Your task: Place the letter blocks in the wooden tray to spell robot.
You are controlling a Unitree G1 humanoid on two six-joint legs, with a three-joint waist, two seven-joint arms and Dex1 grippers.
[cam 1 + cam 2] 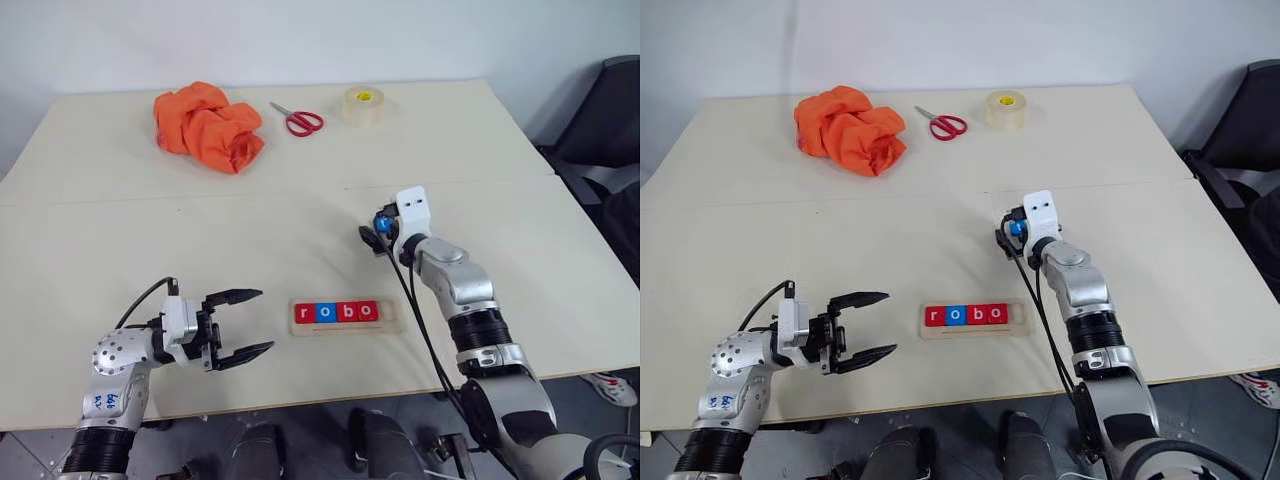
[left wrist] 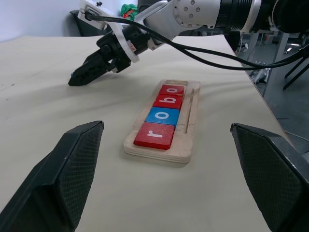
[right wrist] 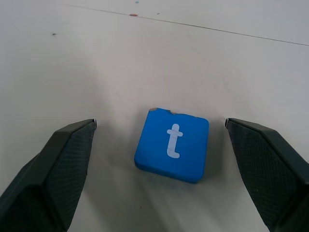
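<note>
The wooden tray [image 1: 392,315] lies near the table's front edge. It holds a row of letter blocks reading r [image 2: 154,135], o [image 2: 163,116], b [image 2: 169,100], o [image 2: 172,89]: red, blue, red, red. A blue block with a white t [image 3: 173,145] lies flat on the table farther back, to the right of the tray. My right gripper [image 3: 160,122] is open, its fingers on either side of the t block and not touching it. My left gripper [image 1: 266,320] is open and empty, just left of the tray and pointing at it.
At the back of the table are a crumpled orange cloth [image 1: 208,125], red-handled scissors [image 1: 298,120] and a roll of tape [image 1: 362,106]. A black chair [image 1: 610,130] stands off the table's right side. A seam crosses the tabletop.
</note>
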